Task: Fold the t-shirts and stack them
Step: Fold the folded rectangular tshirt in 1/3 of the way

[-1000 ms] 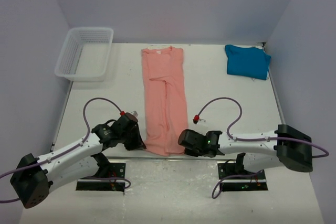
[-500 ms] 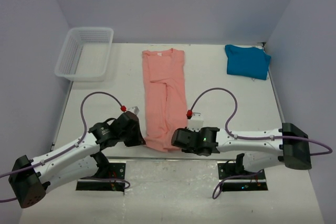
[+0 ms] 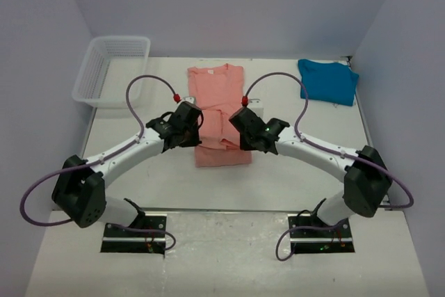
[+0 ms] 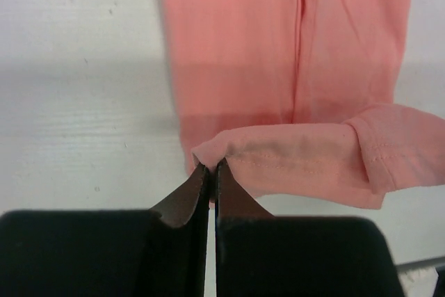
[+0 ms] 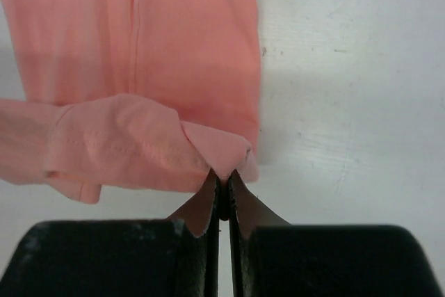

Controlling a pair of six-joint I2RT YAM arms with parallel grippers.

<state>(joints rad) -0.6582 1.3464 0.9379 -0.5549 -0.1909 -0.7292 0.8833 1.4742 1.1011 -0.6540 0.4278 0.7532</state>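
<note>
The salmon-pink t-shirt (image 3: 221, 113) lies lengthwise in the middle of the table, its near hem lifted and carried back over its own body. My left gripper (image 4: 212, 165) is shut on the hem's left corner (image 4: 208, 149). My right gripper (image 5: 222, 173) is shut on the hem's right corner (image 5: 229, 152). In the top view both grippers, left (image 3: 197, 132) and right (image 3: 243, 132), hover over the shirt's middle. The teal-blue t-shirt (image 3: 327, 81) lies folded at the far right corner.
A white mesh basket (image 3: 113, 70) stands at the far left of the table (image 3: 139, 179). Purple cables arch over both arms. The walls close in at the back and on both sides.
Both grippers have carried the pink shirt's near hem away from the table's front edge to over the shirt's middle, folding the lower part onto the upper.
</note>
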